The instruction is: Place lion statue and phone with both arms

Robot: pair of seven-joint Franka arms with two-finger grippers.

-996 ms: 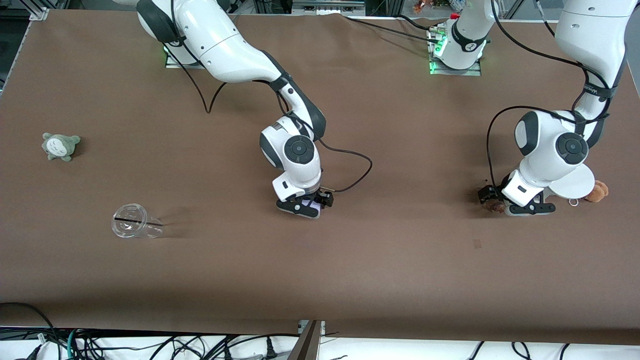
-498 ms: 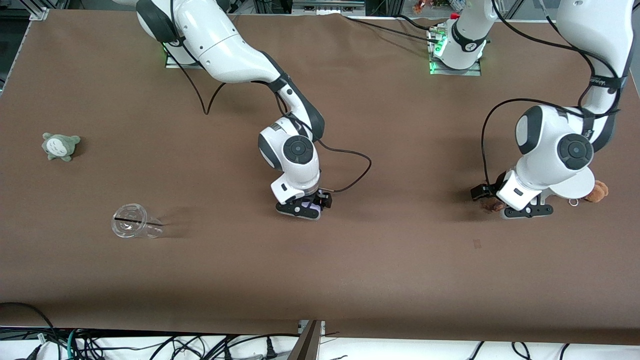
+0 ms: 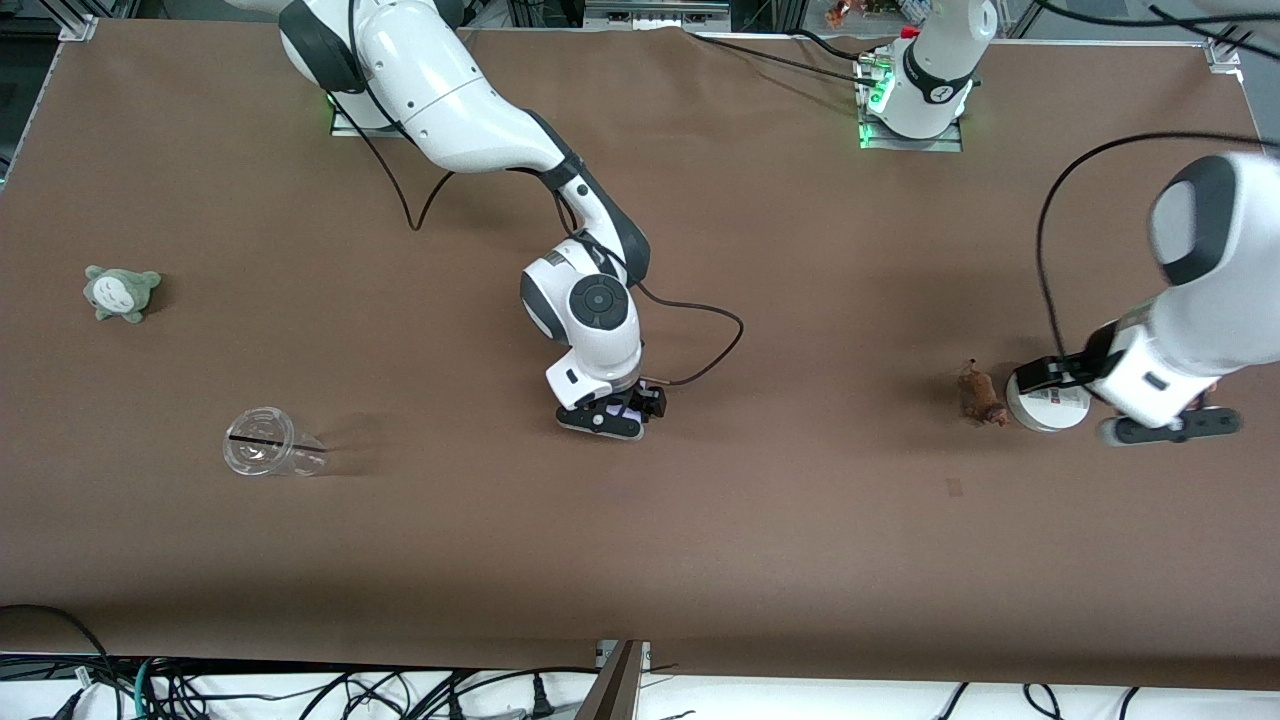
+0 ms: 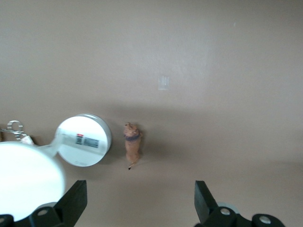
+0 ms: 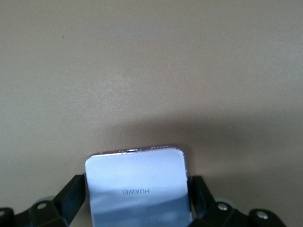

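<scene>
The lion statue is a tiny reddish-brown figurine lying on the brown table beside a white stand's round base. It also shows in the left wrist view. My left gripper is open and empty, raised over the table by the stand, toward the left arm's end; its own view shows nothing between the fingers. My right gripper is low over the table's middle, open around the phone, a pale lavender slab marked HUAWEI. A sliver of the phone shows in the front view.
The white stand has a disc top, and a metal ring lies by it. A grey-green plush and a clear cup on its side lie toward the right arm's end. A black cable loops by the right wrist.
The left gripper has moved away from the lion, risen and swung toward the left arm's end. The lion now lies uncovered on the table. The right gripper has barely moved.
</scene>
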